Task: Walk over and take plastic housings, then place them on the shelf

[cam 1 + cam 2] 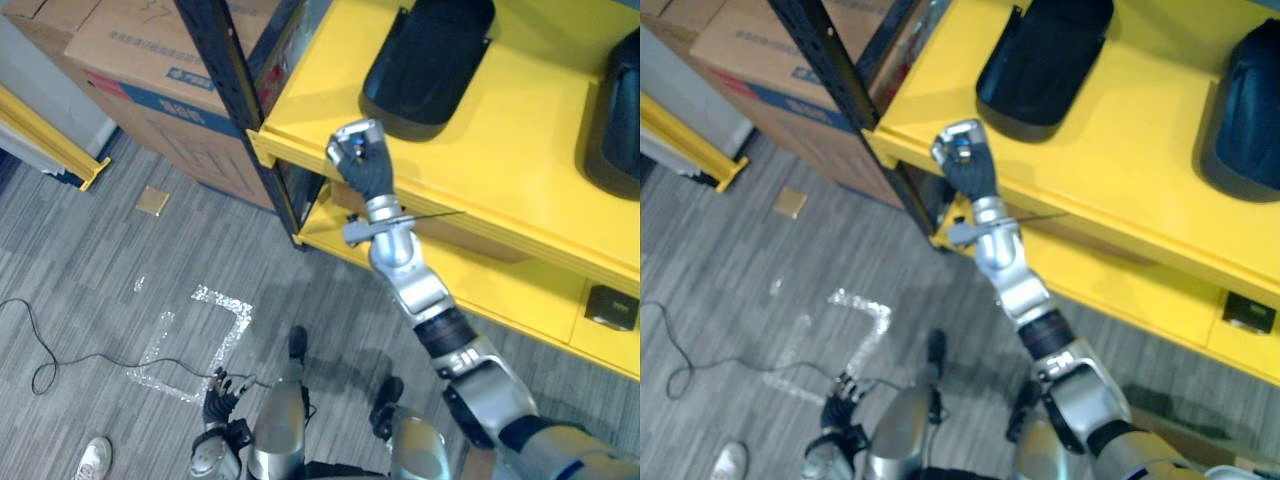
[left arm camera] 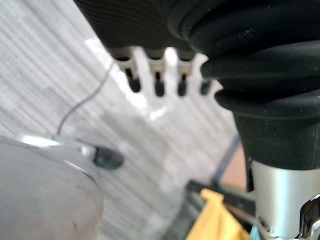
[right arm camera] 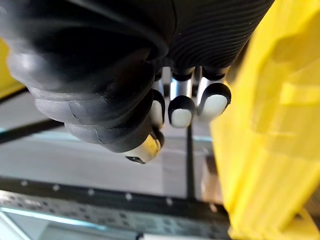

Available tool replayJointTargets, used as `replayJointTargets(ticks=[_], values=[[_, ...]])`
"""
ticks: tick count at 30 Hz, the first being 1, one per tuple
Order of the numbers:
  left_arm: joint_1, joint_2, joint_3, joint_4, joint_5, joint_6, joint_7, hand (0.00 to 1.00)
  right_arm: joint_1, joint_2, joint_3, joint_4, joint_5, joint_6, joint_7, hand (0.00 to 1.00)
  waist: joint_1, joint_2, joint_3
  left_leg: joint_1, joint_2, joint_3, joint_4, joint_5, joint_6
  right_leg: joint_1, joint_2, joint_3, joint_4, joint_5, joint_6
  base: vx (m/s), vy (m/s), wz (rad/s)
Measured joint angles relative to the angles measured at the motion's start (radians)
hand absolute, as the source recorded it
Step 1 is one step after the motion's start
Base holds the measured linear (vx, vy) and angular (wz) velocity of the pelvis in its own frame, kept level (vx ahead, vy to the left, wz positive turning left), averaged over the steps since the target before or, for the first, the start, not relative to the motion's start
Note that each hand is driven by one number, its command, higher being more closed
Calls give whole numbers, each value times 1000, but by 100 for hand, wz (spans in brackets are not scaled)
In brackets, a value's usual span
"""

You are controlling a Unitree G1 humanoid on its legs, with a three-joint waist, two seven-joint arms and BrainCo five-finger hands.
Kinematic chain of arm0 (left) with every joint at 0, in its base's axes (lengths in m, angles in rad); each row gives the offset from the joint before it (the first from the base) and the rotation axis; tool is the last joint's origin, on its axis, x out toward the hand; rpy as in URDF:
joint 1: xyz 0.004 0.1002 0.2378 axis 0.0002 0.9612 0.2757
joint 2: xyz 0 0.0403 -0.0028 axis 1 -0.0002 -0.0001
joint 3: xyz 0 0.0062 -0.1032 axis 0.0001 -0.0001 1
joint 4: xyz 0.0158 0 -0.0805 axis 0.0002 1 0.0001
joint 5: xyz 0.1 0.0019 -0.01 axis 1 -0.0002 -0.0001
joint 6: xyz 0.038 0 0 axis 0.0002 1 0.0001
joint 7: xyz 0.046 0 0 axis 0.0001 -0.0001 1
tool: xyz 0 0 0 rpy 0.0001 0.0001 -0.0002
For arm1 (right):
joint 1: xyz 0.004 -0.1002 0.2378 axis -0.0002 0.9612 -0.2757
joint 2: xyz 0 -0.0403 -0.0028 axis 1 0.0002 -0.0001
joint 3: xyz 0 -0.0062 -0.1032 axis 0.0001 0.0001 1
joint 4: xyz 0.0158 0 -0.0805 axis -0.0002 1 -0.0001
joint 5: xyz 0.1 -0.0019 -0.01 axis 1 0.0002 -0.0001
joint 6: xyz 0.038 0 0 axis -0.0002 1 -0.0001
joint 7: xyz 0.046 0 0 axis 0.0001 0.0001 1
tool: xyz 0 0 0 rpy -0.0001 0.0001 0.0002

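Right hand [image 1: 358, 158]: fingers [image 3: 181, 109] curled in toward the palm, nothing held. The hand is raised just beside the front left corner of the yellow shelf [image 1: 520, 180].
Left hand [image 1: 222, 398]: fingers relaxed, nothing held. It is hung low near the floor.
Plastic housings: left housing [image 1: 428, 60] and right housing [image 1: 615, 110] are laid on the top tier, apart from both hands.
Placement is not yet done. The right arm is best moved forward over the shelf, kept clear of the shelf lip and the black upright [image 1: 235, 100], so the left housing can be pushed into place.
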Motion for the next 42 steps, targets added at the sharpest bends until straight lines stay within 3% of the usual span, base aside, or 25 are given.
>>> replayJointTargets(ticks=[11, 20, 30, 42], values=[[-12, 4, -2, -11, -1, 24, 17, 0, -65, -44, -70, 166, 10, 56, -25, 100, 9, 2, 1, -24, -4, -26, 0, 12, 0, -32, -15, -18, 54, -26, -2, 6, -25, 7], [-29, -9, -9, -6, -1, 24, 14, 0, -135, -84, -115, 292, 11, 40, -51, 100, 14, 5, 1, -28, -12, -34, 0, 15, -2, -54, -32, -20, 105, -57, -4, 2, -37, 3], [-44, -28, -46, -2, -1, 39, 15, 0, -194, -149, -122, 368, 10, 9, -90, 100, 17, 53, 5, -39, -23, -51, 0, 21, -2, -79, -52, -27, 153, -88, -4, 7, -32, 5], [-47, -32, -46, -3, -6, 44, -6, 0, -204, -167, -134, 416, 13, -31, -103, 100, 21, 57, 5, -36, -24, -53, 0, 27, -3, -81, -53, -26, 170, -95, -8, 10, -14, 1]])
